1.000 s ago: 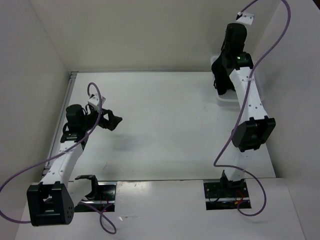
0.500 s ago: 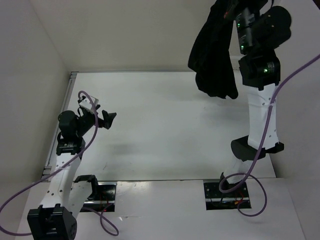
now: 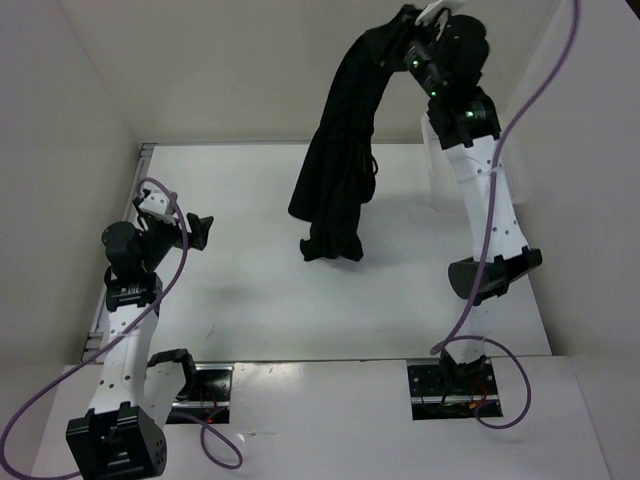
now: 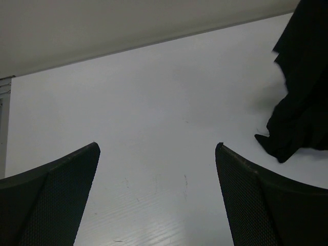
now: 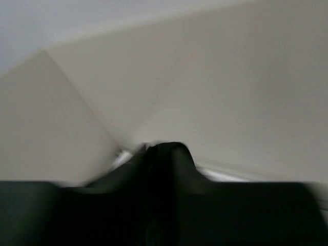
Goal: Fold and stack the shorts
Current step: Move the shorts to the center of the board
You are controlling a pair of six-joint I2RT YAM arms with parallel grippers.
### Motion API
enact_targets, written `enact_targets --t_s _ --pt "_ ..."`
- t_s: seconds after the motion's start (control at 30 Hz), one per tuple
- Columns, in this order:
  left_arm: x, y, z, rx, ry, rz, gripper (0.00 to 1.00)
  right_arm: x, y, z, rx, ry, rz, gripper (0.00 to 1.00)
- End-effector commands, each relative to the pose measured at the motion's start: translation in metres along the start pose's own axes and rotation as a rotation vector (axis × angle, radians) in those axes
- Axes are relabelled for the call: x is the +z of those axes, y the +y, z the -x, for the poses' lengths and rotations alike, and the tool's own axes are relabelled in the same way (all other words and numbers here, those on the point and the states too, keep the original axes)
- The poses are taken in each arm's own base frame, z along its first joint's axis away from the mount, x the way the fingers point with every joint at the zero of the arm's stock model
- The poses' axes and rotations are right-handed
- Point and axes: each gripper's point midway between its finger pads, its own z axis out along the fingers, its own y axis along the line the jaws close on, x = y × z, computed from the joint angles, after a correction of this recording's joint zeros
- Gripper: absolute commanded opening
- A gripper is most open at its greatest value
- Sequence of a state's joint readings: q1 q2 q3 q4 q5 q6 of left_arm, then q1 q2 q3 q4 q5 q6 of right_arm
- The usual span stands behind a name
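- Right claw is up high over the far right of the desk, starting to open on one end of the shorts.
- The jaws themselves are buried in cloth in the top view. The whole garment hangs off that one point.
- The shorts hang in a long dark drape, running down and to the left from my right claw toward the middle of the desk.
- The lower end is bunched in a clump near the desk centre, on the far half. I can't tell whether it touches the surface or hangs just above it.
- The right wrist view is blurred. It shows only a dark hump of the shorts against pale walls, and no finger detail is readable.
- Left claw is well above the left side of the desk, spread wide with nothing between the fingers.
- In the left wrist view my left claw frames bare desk.
- The hanging end of the shorts shows at the right edge of that view, well apart from my left fingers.
- White basket sits at the far right, beneath my right forearm. It is washed out and partly hidden.
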State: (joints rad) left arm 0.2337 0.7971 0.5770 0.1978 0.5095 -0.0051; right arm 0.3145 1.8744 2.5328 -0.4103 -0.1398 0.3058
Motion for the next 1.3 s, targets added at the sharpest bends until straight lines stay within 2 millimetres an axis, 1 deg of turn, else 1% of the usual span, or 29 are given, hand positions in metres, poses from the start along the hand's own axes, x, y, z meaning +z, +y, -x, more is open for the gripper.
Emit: enact_targets --t_s 0.0,0.03,0.07,0.1,0.13,0.2,0.23,0.27,0.3,0.33,0.37,0.4,0.43,0.47,0.5,0.53,0.6,0.63,0.7,0.77,0.83,0.87,0.9,1.0,1.03,1.1,1.13,1.17,1.27 --pt "0.007 0.006 0.025 0.04 -0.058 -0.002 1.0 0.02 -0.03 -0.076 0.112 0.161 -0.092 0.48" --pt "0.011 0.008 0.018 0.027 -0.037 -0.004 1.0 0.023 -0.048 -0.11 0.101 0.232 -0.143 0.69" --pt "0.012 0.009 0.02 0.027 -0.037 -0.004 1.0 0.028 -0.063 -0.137 0.093 0.276 -0.184 0.86" --pt "0.016 0.009 0.016 0.021 -0.028 -0.017 1.0 0.027 -0.076 -0.155 0.072 0.313 -0.224 0.99" --pt "0.016 0.007 0.02 0.026 -0.037 -0.027 1.0 0.026 -0.087 -0.18 0.045 0.365 -0.246 0.99" --pt "0.017 0.006 0.018 0.022 -0.03 -0.041 1.0 0.021 -0.1 -0.201 -0.032 0.42 -0.258 0.99" --pt "0.017 0.006 0.018 0.022 -0.03 -0.041 1.0 0.014 -0.109 -0.226 -0.067 0.483 -0.265 0.99" --pt "0.017 0.003 0.012 0.015 -0.02 -0.053 1.0 0.008 -0.111 -0.231 -0.088 0.504 -0.265 0.99" --pt "0.016 0.003 0.015 0.02 -0.028 -0.052 1.0 0.001 -0.111 -0.231 -0.108 0.516 -0.261 0.99" --pt "0.015 0.002 0.003 0.007 -0.008 -0.054 1.0 -0.012 -0.116 -0.258 -0.116 0.588 -0.253 0.99" --pt "0.015 -0.001 -0.001 0.002 -0.001 -0.063 1.0 -0.021 -0.117 -0.268 -0.155 0.625 -0.231 0.99" --pt "0.013 -0.001 0.002 0.008 -0.009 -0.063 1.0 -0.031 -0.113 -0.271 -0.173 0.647 -0.196 0.99" --pt "0.013 -0.004 -0.006 -0.002 0.004 -0.073 1.0 -0.051 -0.115 -0.302 -0.175 0.734 -0.168 0.99" --pt "0.013 -0.004 -0.01 -0.004 0.008 -0.073 1.0 -0.062 -0.108 -0.315 -0.165 0.775 -0.109 0.99" --pt "0.011 -0.005 -0.007 0.001 0.0 -0.073 1.0 -0.074 -0.106 -0.326 -0.159 0.809 -0.089 0.97" --pt "0.011 -0.005 -0.012 -0.005 0.009 -0.073 1.0 -0.096 -0.107 -0.344 -0.148 0.867 -0.08 0.94" --pt "0.009 -0.008 -0.015 -0.006 0.01 -0.082 1.0 -0.115 -0.106 -0.36 -0.129 0.91 -0.069 0.85" --pt "0.009 -0.008 -0.015 -0.006 0.01 -0.083 1.0 -0.132 -0.109 -0.374 -0.139 0.949 -0.067 0.83" --pt "0.009 -0.008 -0.017 -0.011 0.017 -0.083 1.0 -0.154 -0.118 -0.395 -0.165 1.006 -0.077 0.78" --pt "0.008 -0.009 -0.023 -0.022 0.034 -0.084 1.0 -0.159 -0.125 -0.404 -0.184 1.01 -0.094 0.76" --pt "0.006 -0.012 -0.023 -0.022 0.033 -0.093 1.0 -0.161 -0.135 -0.41 -0.175 1.008 -0.123 0.73" --pt "0.006 -0.012 -0.023 -0.022 0.033 -0.093 1.0 -0.161 -0.147 -0.41 -0.158 1.001 -0.153 0.73" --pt "0.006 -0.012 -0.023 -0.022 0.033 -0.093 1.0 -0.157 -0.148 -0.404 -0.145 0.986 -0.157 0.73" --pt "0.007 -0.014 -0.03 -0.04 0.057 -0.104 1.0 -0.151 -0.167 -0.411 -0.074 0.977 -0.216 0.73" --pt "0.008 -0.013 -0.033 -0.046 0.066 -0.105 1.0 -0.151 -0.169 -0.419 -0.048 0.985 -0.231 0.73" --pt "0.007 -0.015 -0.031 -0.048 0.068 -0.116 1.0 -0.153 -0.183 -0.422 -0.033 0.986 -0.269 0.73" --pt "0.008 -0.015 -0.035 -0.058 0.083 -0.117 1.0 -0.157 -0.186 -0.433 -0.027 1.006 -0.274 0.73" --pt "0.008 -0.015 -0.033 -0.059 0.084 -0.117 1.0 -0.161 -0.187 -0.436 -0.033 1.018 -0.271 0.73" --pt "0.009 -0.016 -0.041 -0.077 0.108 -0.128 1.0 -0.164 -0.19 -0.454 -0.006 1.047 -0.274 0.73"
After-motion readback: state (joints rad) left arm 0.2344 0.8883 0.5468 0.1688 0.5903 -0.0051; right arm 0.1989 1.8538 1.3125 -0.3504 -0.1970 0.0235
